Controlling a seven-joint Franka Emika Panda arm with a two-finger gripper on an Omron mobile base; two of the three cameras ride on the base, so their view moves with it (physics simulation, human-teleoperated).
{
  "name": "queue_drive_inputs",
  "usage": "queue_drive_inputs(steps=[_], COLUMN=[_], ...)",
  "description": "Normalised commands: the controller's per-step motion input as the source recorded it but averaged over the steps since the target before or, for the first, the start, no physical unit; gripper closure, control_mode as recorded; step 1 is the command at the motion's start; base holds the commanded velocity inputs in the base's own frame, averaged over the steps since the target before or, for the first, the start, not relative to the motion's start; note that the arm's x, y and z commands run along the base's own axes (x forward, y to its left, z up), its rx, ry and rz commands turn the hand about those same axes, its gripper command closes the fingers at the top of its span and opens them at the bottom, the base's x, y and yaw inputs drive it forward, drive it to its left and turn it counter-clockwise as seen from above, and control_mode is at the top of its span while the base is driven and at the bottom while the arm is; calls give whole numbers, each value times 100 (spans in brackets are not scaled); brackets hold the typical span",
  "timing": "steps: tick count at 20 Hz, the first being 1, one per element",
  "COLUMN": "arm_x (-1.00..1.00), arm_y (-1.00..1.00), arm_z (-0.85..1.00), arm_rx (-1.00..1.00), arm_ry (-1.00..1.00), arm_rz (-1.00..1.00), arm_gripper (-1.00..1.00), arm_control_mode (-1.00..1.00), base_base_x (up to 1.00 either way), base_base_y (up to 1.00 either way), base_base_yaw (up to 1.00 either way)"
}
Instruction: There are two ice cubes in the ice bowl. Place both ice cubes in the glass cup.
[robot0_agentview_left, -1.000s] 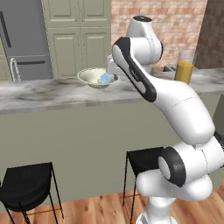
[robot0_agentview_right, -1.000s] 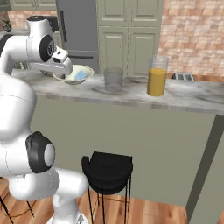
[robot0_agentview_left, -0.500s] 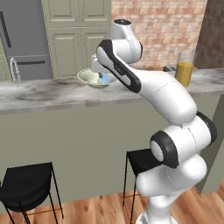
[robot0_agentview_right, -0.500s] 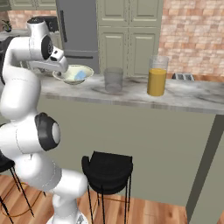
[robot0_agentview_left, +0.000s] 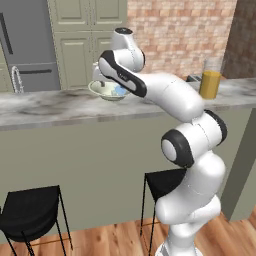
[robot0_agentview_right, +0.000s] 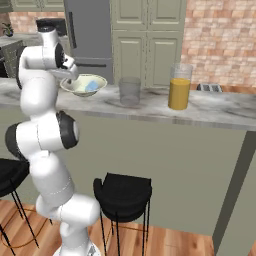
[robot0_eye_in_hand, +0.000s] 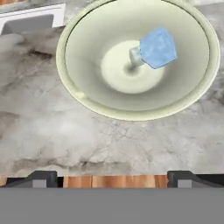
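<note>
The cream-white ice bowl (robot0_eye_in_hand: 87, 94) stands on the marble counter and fills the upper part of the hand view. In it lies a pale-blue ice cube (robot0_eye_in_hand: 158, 47), and a smaller, paler one (robot0_eye_in_hand: 135, 56) touches it near the bowl's middle. My gripper (robot0_eye_in_hand: 113, 178) is open and holds nothing, its two dark tips wide apart over the counter just short of the bowl's near rim. From the base views the gripper (robot0_agentview_right: 71, 77) hangs at the left edge of the ice bowl (robot0_agentview_right: 84, 85). The clear glass cup (robot0_agentview_right: 129, 91) stands to the right of the bowl.
A taller glass of orange liquid (robot0_agentview_right: 179, 92) stands further right on the counter, with a toaster (robot0_agentview_right: 209, 87) behind it. A sink tap (robot0_agentview_left: 16, 80) rises at the counter's left. Black stools (robot0_agentview_right: 122, 192) stand under the counter's front edge.
The arm has swung left along the counter, bringing the hand from beside the bowl's right side to over its near left rim. The jaws stayed open.
</note>
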Motion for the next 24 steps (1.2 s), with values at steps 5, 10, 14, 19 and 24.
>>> queue_drive_inputs(steps=[5, 10, 14, 19, 24], arm_x=[90, 78, 49, 29, 5], arm_y=[1, -5, -50, -59, -15], arm_z=[0, -17, -40, -31, -8], arm_rx=[0, -3, -4, -2, 0], arm_ry=[5, 7, 1, 0, 1], arm_rz=[0, -2, -3, -1, 0], arm_gripper=[-100, -100, -100, -100, -100], arm_control_mode=[-100, -100, -100, -100, -100], base_base_x=[0, 0, 0, 0, 0], base_base_y=[0, 0, 0, 0, 0], base_base_yaw=[0, 0, 0, 0, 0])
